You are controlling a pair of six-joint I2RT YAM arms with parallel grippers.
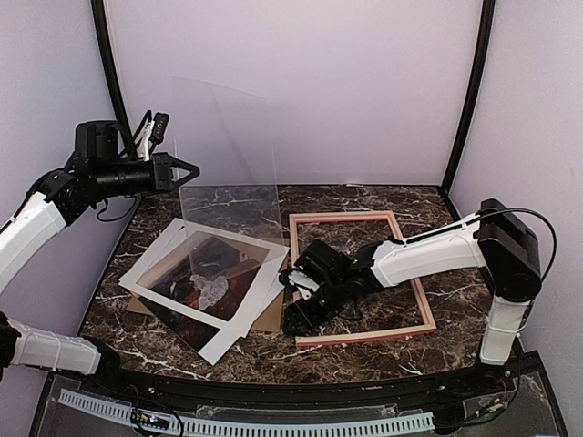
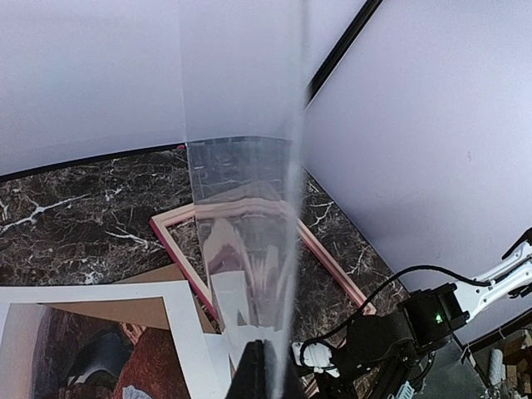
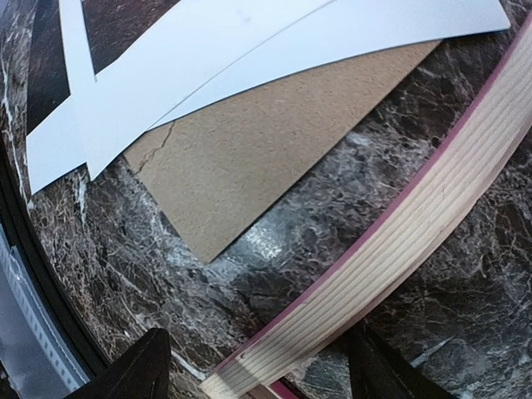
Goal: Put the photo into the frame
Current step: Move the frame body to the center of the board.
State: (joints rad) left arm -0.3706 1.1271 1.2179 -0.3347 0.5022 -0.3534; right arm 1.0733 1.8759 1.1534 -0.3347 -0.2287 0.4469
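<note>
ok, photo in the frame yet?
Out. The photo lies left of the frame, under the white mat; the frame's opening shows only marble table, no print.

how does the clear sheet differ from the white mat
The clear sheet is held upright, pinched in the left gripper; the white mat lies flat over the photo. The sheet is see-through and unbroken; the mat is opaque with a window cut out. Both are thin rectangles.
</note>
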